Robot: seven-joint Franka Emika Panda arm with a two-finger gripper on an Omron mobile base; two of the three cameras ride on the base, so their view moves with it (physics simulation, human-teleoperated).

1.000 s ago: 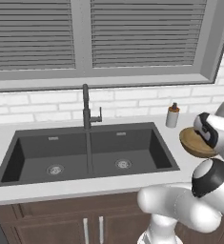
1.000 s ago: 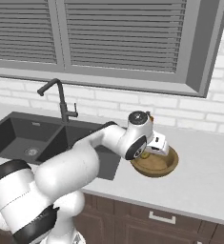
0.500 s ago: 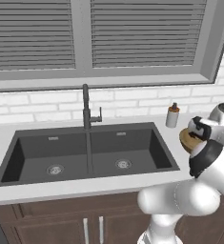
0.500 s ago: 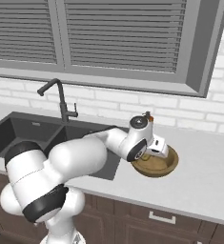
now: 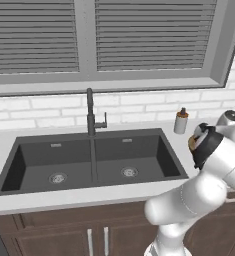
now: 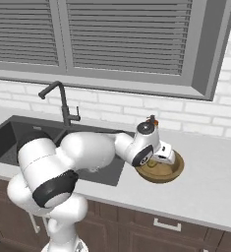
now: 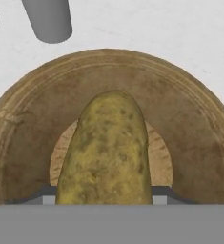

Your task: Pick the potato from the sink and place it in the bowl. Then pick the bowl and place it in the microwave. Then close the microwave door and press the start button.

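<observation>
The yellowish-brown potato point(image 7: 108, 152) sits between my gripper's point(image 7: 104, 196) two dark fingertips, which flank it low on either side. The gripper is shut on it. Directly beneath lies the wide wooden bowl point(image 7: 189, 119), and the potato hangs over its middle. In the right base view, the gripper point(image 6: 162, 156) hovers just above the bowl point(image 6: 175, 170) on the counter to the right of the sink point(image 6: 9, 138). The arm covers most of the bowl point(image 5: 191, 143) in the left base view. Both basins of the sink point(image 5: 89, 160) hold nothing. The microwave is out of view.
A dark arched faucet point(image 5: 90, 112) stands behind the sink's divider. A small soap bottle point(image 5: 180, 121) stands on the counter by the brick wall, close behind the bowl, and appears as a grey cylinder point(image 7: 49, 19) in the hand view. White counter stretches to the right of the bowl.
The arm's elbow and upper links have swung round, while the hand has stayed over the bowl with the potato still in it.
</observation>
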